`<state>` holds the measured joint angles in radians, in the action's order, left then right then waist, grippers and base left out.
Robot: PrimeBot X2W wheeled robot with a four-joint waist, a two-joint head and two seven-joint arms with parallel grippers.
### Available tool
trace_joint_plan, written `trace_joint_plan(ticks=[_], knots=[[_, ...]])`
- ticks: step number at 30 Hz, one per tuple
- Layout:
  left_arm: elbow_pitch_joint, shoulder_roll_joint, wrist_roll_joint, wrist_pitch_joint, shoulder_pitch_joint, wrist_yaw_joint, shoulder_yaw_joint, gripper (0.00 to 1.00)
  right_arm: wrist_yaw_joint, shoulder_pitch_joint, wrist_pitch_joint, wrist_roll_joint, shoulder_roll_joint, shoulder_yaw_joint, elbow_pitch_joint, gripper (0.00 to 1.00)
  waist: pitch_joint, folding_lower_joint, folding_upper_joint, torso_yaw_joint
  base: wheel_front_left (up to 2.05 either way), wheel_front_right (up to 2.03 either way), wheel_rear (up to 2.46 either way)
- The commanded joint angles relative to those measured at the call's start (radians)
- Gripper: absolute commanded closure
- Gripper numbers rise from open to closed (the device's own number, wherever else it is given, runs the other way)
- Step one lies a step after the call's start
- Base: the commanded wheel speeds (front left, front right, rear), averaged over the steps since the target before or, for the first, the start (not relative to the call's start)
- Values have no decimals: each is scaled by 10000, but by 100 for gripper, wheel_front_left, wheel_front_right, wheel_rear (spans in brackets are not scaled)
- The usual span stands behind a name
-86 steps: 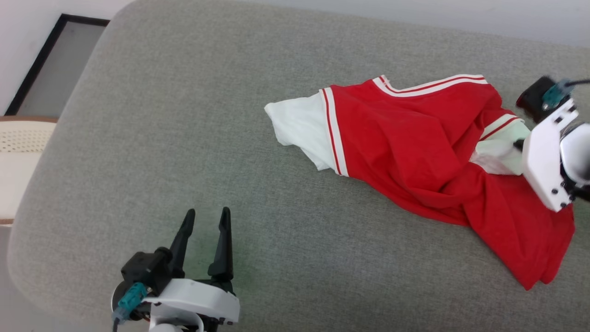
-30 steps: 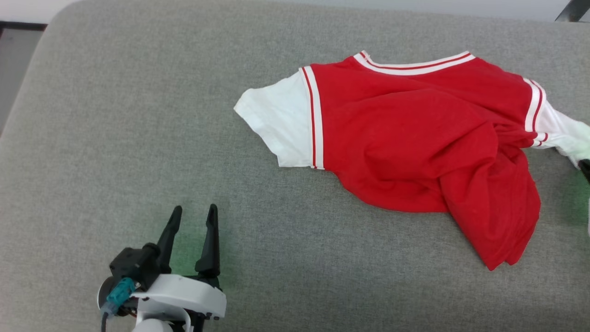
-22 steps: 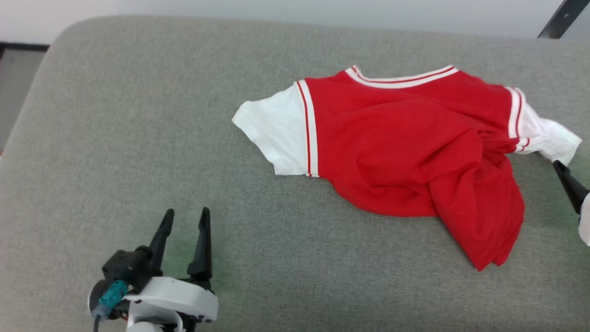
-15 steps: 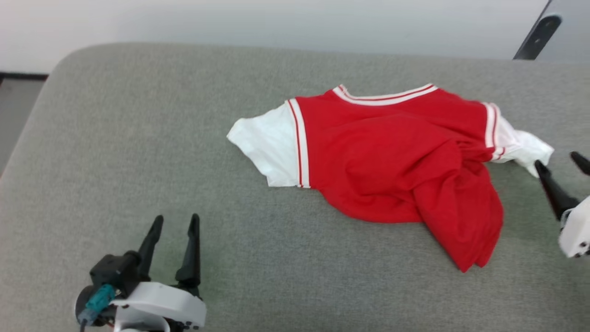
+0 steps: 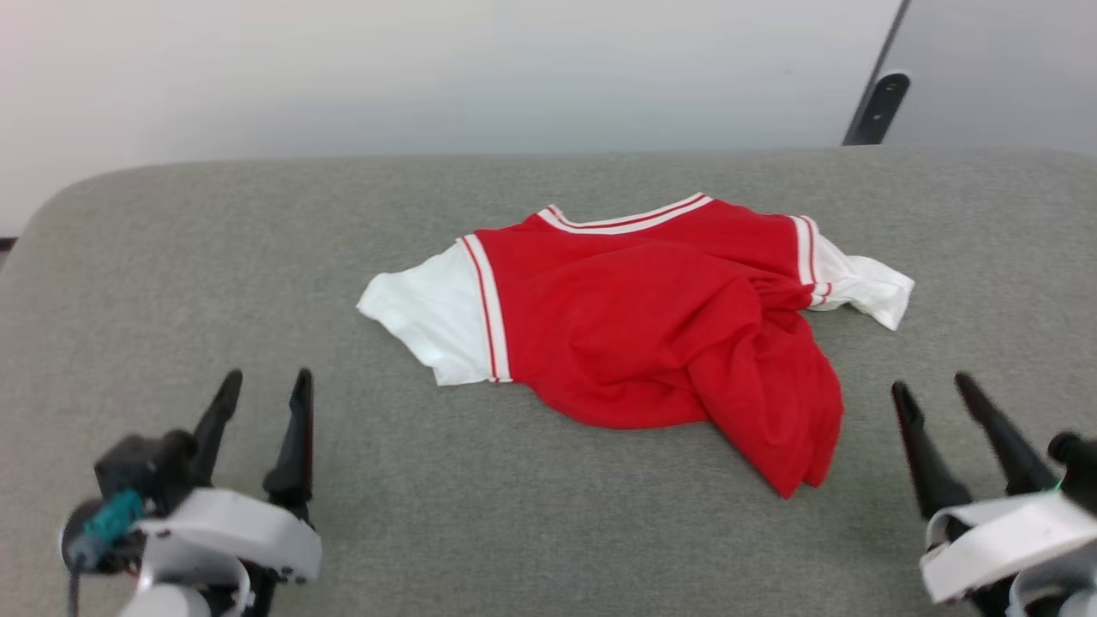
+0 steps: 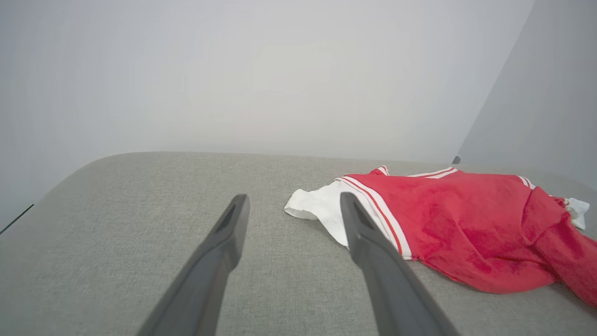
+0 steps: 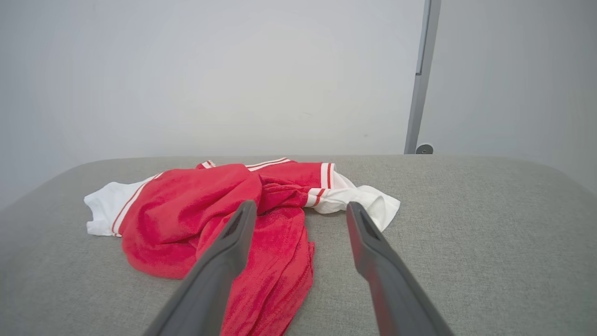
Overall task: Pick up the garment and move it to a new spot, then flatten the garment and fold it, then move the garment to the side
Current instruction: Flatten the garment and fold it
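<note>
The garment (image 5: 651, 326), a red jersey with white short sleeves and red-and-white striped trim, lies crumpled on the grey cushioned surface (image 5: 514, 514). Its collar points to the far side and its lower part is bunched toward the right. Nothing holds it. My left gripper (image 5: 266, 387) stands open at the lower left, well short of the left white sleeve (image 6: 322, 210). At the lower right my right gripper (image 5: 932, 390) is open too, apart from the garment (image 7: 210, 210), with the right white sleeve (image 7: 368, 203) lying beyond its fingertips.
A pale wall (image 5: 428, 77) rises behind the grey surface. A dark upright post (image 5: 874, 94) with a round fitting stands at the back right. The surface's rounded left corner (image 5: 51, 223) drops away at the far left.
My right gripper let go of the right white sleeve, opened and drew back to the lower right. The head camera tilted up and back, so the wall came into view.
</note>
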<state>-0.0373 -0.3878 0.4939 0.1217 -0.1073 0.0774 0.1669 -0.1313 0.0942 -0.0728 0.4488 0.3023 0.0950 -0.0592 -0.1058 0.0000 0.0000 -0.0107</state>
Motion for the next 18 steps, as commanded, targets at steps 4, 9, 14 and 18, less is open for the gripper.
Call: trace_joint_plan(ticks=[4, 9, 14, 18], knots=[[72, -451, 56, -420, -913, -342, -70, 0, 9, -686, -250, -147, -569, 13, 444, 0, 19, 0, 0, -303, 0, 0, 0], [-416, -831, 756, -1681, -2802, -889, -190, 0, 9, -1102, -315, -410, -1115, 99, 1009, 0, -282, 0, 0, -583, 0, 0, 0], [-2549, -926, 2506, -4588, -4746, -1251, -342, 0, 10, -997, -325, -651, -1392, 180, 1327, 0, -721, 0, 0, -1009, 0, 0, 0], [-4138, -1309, 3093, -6886, -5906, -1290, -29, 0, 10, -774, -405, -765, -1457, 242, 1280, 0, -1137, 0, 0, -1354, 0, 0, 0]])
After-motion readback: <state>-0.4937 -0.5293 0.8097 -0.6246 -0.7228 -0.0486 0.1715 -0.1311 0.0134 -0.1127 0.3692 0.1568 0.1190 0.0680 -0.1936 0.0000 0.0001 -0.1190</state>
